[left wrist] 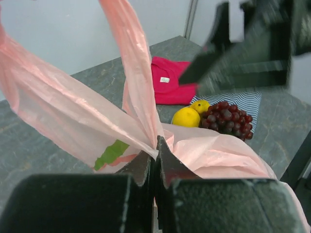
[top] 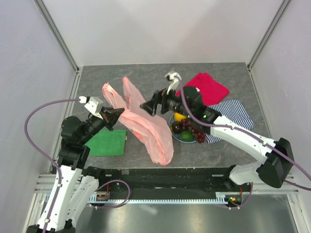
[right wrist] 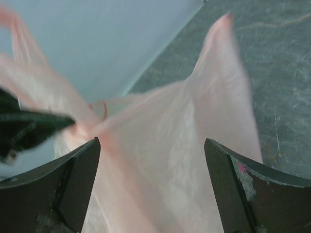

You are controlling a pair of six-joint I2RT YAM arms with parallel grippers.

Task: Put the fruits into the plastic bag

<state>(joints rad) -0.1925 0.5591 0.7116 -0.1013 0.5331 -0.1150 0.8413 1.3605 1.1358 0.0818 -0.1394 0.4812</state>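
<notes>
The pink plastic bag [top: 150, 128] hangs from my left gripper above the table's middle, its handles toward the back left. My left gripper [top: 115, 115] is shut on a pinch of the bag's edge [left wrist: 156, 145], lifting it, and the film fans out from the closed tips. My right gripper [top: 147, 107] hovers open over the bag's upper part. Bag film [right wrist: 218, 97] fills the wide gap [right wrist: 151, 145] between the fingers without touching them. The fruits sit on a plate [top: 181, 141] right of the bag: red grapes [top: 190, 132], yellow citrus [top: 180, 117], a green lime [top: 186, 136] and a dark round fruit [top: 176, 127].
A green cloth [top: 108, 142] lies under the left arm. A red folded cloth [top: 210, 87] sits at the back right, and a striped cloth [top: 236, 114] lies under the right arm beside the plate. Grey walls close in the table on three sides.
</notes>
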